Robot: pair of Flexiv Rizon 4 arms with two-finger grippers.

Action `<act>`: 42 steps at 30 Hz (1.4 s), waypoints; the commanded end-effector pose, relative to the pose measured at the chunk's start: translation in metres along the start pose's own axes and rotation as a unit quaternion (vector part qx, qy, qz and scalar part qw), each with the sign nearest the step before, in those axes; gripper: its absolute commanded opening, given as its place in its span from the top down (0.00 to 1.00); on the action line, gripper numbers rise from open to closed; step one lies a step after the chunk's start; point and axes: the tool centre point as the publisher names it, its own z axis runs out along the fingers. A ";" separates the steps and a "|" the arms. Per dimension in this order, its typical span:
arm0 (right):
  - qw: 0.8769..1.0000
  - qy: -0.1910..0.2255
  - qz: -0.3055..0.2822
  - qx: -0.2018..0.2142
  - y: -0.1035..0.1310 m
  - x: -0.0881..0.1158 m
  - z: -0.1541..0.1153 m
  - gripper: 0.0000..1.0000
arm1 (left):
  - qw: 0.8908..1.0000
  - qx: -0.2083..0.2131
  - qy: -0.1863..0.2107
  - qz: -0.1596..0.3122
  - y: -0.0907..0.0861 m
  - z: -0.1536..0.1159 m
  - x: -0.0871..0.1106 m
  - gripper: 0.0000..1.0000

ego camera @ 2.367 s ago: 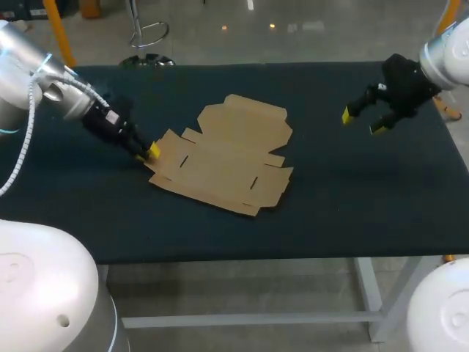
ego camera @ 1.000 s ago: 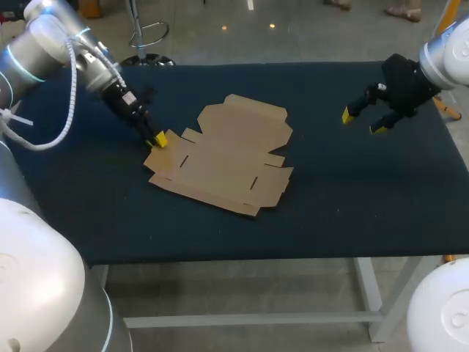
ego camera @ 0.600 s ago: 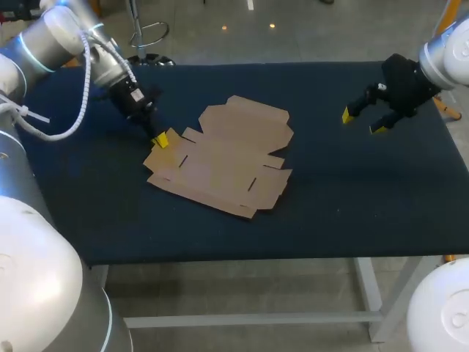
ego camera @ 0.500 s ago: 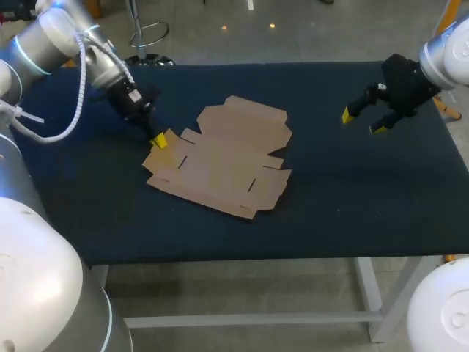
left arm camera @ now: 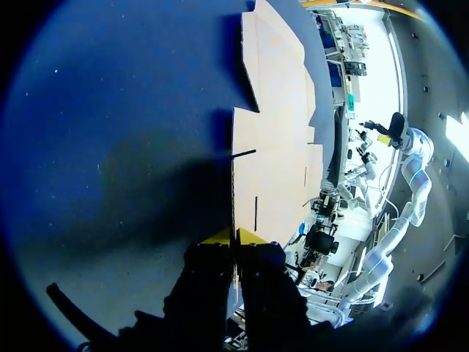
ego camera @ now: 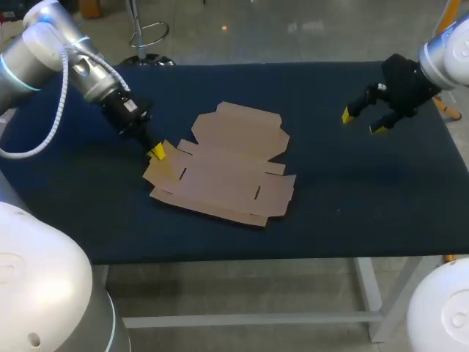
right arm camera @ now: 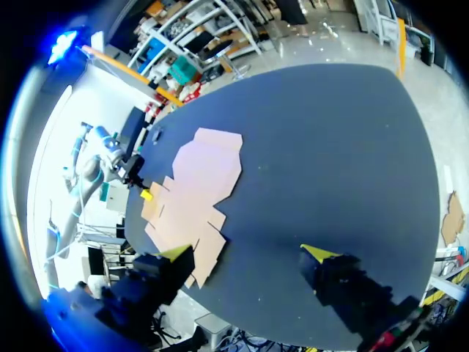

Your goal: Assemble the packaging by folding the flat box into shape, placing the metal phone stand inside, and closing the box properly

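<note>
Across the dark table the flat box lies spread out near the middle of the surface, a little toward the left edge. All its flaps are down and none of its walls is raised. I can't find the metal phone stand in any view.

My left gripper sits at the box's left-hand side flap. From the left wrist camera the yellow tips are pressed close, with the flap's thin edge caught between them, so I read it as pinching the cardboard. My right gripper hangs above the far right corner of the surface, well apart from the box, with its fingers spread wide and nothing in them.

I judge we are at the very first step, folding the box into shape. Next I would raise that pinched flap along its crease. The sheet looks light enough to slide or lift whole, so the right gripper probably has to come across and press the main panel down.
</note>
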 end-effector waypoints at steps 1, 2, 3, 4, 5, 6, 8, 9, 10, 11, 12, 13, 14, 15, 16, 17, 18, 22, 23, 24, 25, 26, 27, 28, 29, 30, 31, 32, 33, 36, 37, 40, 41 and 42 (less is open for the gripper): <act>1.000 0.001 0.000 0.002 0.000 0.000 -0.002 0.00 | 0.973 0.226 -0.052 -0.007 0.017 0.007 0.008 1.00; 1.000 0.001 0.000 0.002 0.000 0.000 -0.002 0.00 | 0.971 0.234 -0.046 -0.005 0.019 0.009 0.009 1.00; 1.000 0.001 0.000 0.002 0.000 0.000 -0.002 0.00 | 0.970 0.239 -0.044 -0.006 0.020 0.010 0.010 1.00; 1.000 0.001 0.000 0.002 0.000 0.000 -0.002 0.00 | 0.969 0.244 -0.045 -0.008 0.019 0.012 0.010 1.00; 1.000 0.001 0.000 0.002 0.000 0.000 -0.002 0.00 | 0.967 0.252 -0.040 -0.008 0.019 0.013 0.010 1.00; 1.000 0.001 0.000 0.002 0.000 0.000 -0.002 0.00 | 0.966 0.257 -0.037 -0.006 0.019 0.014 0.010 1.00; 1.000 0.001 0.000 0.002 0.000 0.000 -0.002 0.00 | 0.963 0.267 -0.038 -0.008 0.017 0.017 0.011 1.00; 1.000 0.001 0.000 0.002 0.000 0.000 -0.002 0.00 | 0.962 0.269 -0.033 -0.007 0.016 0.018 0.012 1.00; 1.000 0.001 0.000 0.002 0.000 0.000 -0.002 0.00 | 0.963 0.269 -0.033 -0.007 0.015 0.018 0.012 1.00; 1.000 0.001 0.000 0.002 0.000 0.000 -0.002 0.00 | 0.963 0.268 -0.030 -0.006 0.014 0.019 0.013 1.00; 1.000 0.001 0.000 0.002 0.000 0.000 -0.002 0.00 | 0.964 0.264 -0.027 -0.004 0.013 0.020 0.013 1.00; 1.000 0.001 0.000 0.002 0.000 0.000 -0.002 0.00 | 0.965 0.260 -0.030 -0.005 0.012 0.021 0.014 1.00; 1.000 0.001 0.000 0.002 0.000 0.000 -0.002 0.00 | 0.966 0.256 -0.029 -0.006 0.011 0.021 0.015 0.99; 1.000 0.001 0.000 0.002 0.000 0.000 -0.002 0.00 | 0.969 0.247 -0.029 -0.005 0.011 0.021 0.016 0.54; 1.000 0.001 0.000 0.002 0.000 0.000 -0.002 0.00 | 0.970 0.241 -0.033 -0.005 0.011 0.020 0.016 0.28; 1.000 0.001 0.000 0.002 0.000 0.000 -0.002 0.00 | 0.972 0.232 -0.033 -0.006 0.012 0.018 0.017 0.00; 1.000 0.001 0.000 0.002 0.000 0.000 -0.002 0.00 | 0.974 0.225 -0.036 -0.006 0.012 0.016 0.017 0.00; 1.000 0.001 0.000 0.002 0.000 0.000 -0.002 0.00 | 0.982 0.186 -0.040 0.004 0.009 0.006 0.015 0.00; 1.000 0.001 0.000 0.002 0.000 0.000 -0.002 0.00 | 0.984 0.175 -0.039 0.008 0.008 0.003 0.014 0.00; 1.000 0.001 0.000 0.002 0.000 0.000 -0.002 0.00 | 0.984 0.171 -0.046 0.008 0.007 0.001 0.012 0.00; 1.000 0.001 0.000 0.002 0.000 0.000 -0.002 0.00 | 0.987 0.153 -0.037 0.023 0.005 -0.001 0.011 0.00; 1.000 0.001 0.000 0.002 0.000 0.000 -0.002 0.00 | 0.988 0.146 -0.037 0.030 0.004 -0.002 0.011 0.00; 1.000 0.001 0.000 0.002 0.000 0.000 -0.002 0.00 | 0.989 0.140 -0.042 0.033 0.003 -0.004 0.010 0.00; 1.000 0.001 0.000 0.002 0.000 0.000 -0.002 0.00 | 0.991 0.123 -0.035 0.046 0.001 -0.005 0.009 0.00; 1.000 0.001 0.000 0.002 0.000 0.000 -0.002 0.00 | 0.991 0.118 -0.038 0.047 0.000 -0.005 0.008 0.00; 1.000 0.001 0.000 0.002 0.000 0.000 -0.002 0.00 | 0.992 0.110 -0.040 0.049 -0.003 -0.005 0.007 0.00; 1.000 0.001 0.000 0.002 0.000 0.000 -0.002 0.00 | 0.993 0.097 -0.032 0.059 -0.005 -0.005 0.006 0.00; 1.000 0.001 0.000 0.002 0.000 0.000 -0.002 0.00 | 0.993 0.098 -0.034 0.058 -0.007 -0.006 0.005 0.00; 1.000 0.001 0.000 0.002 0.000 0.000 -0.002 0.00 | 0.993 0.093 -0.036 0.061 -0.009 -0.005 0.004 0.00; 1.000 0.001 0.000 0.002 0.000 0.000 -0.002 0.00 | 0.993 0.082 -0.041 0.072 -0.012 -0.003 0.006 0.14; 1.000 0.001 0.000 0.002 0.000 0.000 -0.002 0.00 | 0.993 0.080 -0.043 0.075 -0.012 -0.002 0.007 0.20; 1.000 0.001 0.000 0.002 0.000 0.000 -0.002 0.00 | 0.993 0.066 -0.055 0.080 -0.015 0.002 0.010 0.42; 1.000 0.001 0.000 0.002 0.000 0.000 -0.002 0.00 | 0.993 0.060 -0.058 0.081 -0.016 0.003 0.010 0.51; 1.000 0.001 0.000 0.002 0.000 0.000 -0.002 0.00 | 0.993 0.057 -0.061 0.081 -0.017 0.004 0.009 0.55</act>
